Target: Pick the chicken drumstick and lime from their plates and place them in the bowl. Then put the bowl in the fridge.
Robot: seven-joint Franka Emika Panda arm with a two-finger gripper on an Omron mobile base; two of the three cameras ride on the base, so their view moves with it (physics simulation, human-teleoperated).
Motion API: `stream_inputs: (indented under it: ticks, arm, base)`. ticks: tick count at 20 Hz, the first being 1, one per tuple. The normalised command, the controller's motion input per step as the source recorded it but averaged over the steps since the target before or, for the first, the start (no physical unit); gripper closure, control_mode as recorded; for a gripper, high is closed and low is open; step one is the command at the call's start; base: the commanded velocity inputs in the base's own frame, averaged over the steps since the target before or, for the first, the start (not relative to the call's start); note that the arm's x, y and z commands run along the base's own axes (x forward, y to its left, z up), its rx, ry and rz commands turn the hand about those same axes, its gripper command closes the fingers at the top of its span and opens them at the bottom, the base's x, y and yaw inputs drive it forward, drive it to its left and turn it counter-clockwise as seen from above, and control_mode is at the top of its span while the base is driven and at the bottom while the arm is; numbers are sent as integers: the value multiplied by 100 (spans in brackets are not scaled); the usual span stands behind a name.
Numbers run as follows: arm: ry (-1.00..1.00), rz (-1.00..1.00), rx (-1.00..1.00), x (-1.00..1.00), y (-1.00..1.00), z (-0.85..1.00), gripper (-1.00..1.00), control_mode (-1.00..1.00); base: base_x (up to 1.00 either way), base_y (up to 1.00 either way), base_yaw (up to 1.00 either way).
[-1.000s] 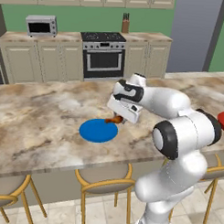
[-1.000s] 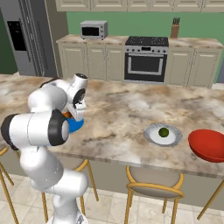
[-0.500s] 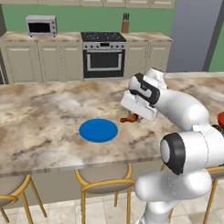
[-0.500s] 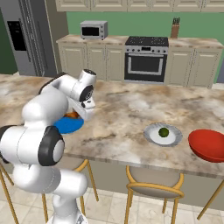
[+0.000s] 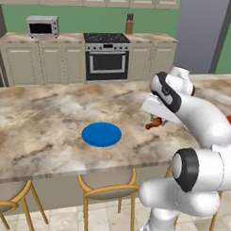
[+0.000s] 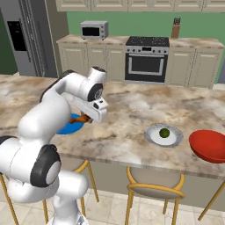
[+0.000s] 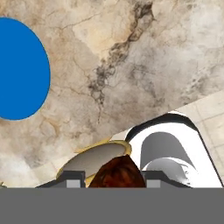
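While the pincer [image 5: 157, 122] grips the chicken drumstick [image 5: 154, 123] above bare tabletop [image 5: 51, 115], the blue plate [image 5: 101, 134] lies well left; lime [image 6: 165, 132] and red bowl [image 6: 210, 145] sit far right.

No writing can be read anywhere — no labels, brands or numbers. The silver microwave [image 5: 42, 26] and black-fronted steel oven [image 5: 106, 61] carry no legible marks.

We see the gripper [image 5: 154, 122] now carrying the chicken drumstick [image 5: 155, 123] rightward, clear of the blue plate [image 5: 101, 134], toward the bowl [image 6: 209, 145].
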Motion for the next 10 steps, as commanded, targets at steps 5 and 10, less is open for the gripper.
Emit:
stream_inputs:
  ticks: [5, 10]
  arm:
    - [-17, 4, -1, -50, -63, 12, 100, -100]
    - [-13, -1, 0, -40, -74, 9, 100, -100]
  base:
    - [0, 0, 0]
    - [0, 0, 0]
